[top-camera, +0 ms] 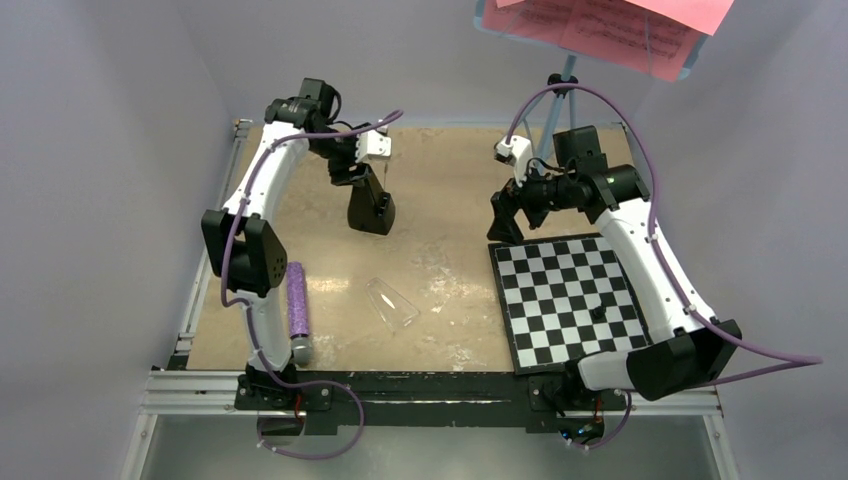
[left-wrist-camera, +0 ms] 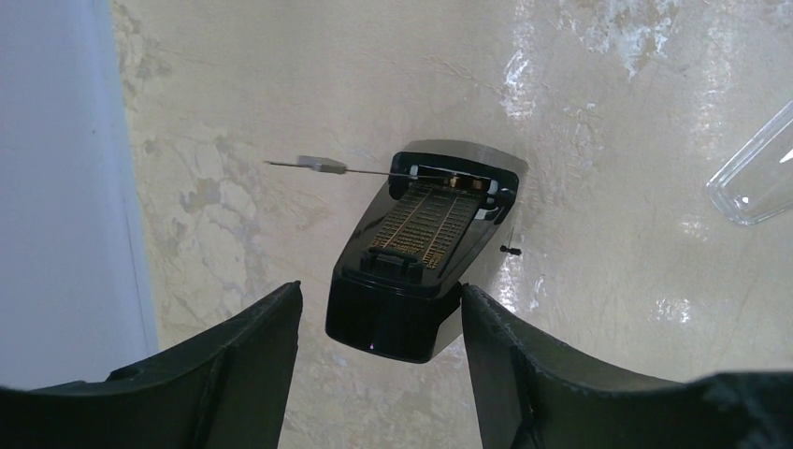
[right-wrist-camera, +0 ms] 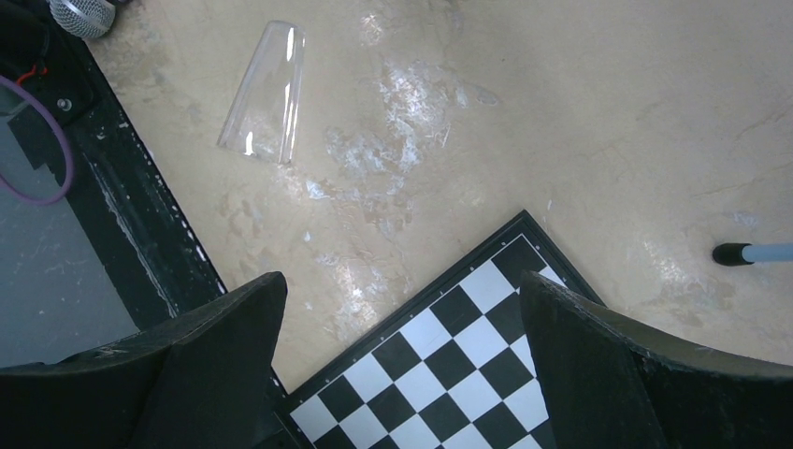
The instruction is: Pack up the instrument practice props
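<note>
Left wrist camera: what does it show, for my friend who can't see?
A black metronome, its cover off, sits on the tan table between the open fingers of the left gripper. Its thin pendulum rod points left, and the clear cover lies at the right edge.

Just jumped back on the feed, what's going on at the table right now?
The left gripper is open and straddles the black metronome, which sits on the table with its pendulum rod sticking out; the fingers do not look closed on it. Its clear cover lies apart, nearer the arm bases. The right gripper is open and empty, hovering over a corner of the checkered board. The pink sheet music sits on the blue music stand at the far right.
</note>
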Controlling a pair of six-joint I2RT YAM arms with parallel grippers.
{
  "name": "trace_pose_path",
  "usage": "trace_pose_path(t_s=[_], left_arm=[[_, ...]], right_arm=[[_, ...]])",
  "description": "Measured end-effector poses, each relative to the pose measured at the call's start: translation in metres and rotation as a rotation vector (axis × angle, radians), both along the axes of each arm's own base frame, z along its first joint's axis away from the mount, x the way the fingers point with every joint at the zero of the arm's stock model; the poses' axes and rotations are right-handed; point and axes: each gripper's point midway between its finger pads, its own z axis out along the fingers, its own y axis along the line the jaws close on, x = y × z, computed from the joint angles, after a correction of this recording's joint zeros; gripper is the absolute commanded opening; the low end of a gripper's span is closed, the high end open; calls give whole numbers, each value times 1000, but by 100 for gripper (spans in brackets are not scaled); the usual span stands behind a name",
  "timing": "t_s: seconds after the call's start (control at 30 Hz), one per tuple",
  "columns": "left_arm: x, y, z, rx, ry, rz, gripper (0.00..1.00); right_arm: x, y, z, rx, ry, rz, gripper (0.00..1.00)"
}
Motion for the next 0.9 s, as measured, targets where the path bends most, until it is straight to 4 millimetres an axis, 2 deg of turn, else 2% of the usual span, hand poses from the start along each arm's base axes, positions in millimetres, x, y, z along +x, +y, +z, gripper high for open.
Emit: trace_pose_path(t_s=[0.2,0.33,0.47,0.6,0.77,0.9], left_arm=[[-6,1,-13,21,43,-33,55],[-8,1,-12,19,48,-39,47],[-9,-1,-12,16,45,-57,31],[-12,-2,-12,18,35,-94,0],[-15,-9,-11,-1,28,-135,0],[-26,-19,-10,-42,71,-145,0]], right_arm=[[1,2,-4,1,18,9,98],[1,4,-7,10,34,18,98],[2,5,-10,8,47,19,99],[3,7,-14,12,69,16,98],[3,9,-16,24,88,22,98],[4,10,-14,27,87,22,98]])
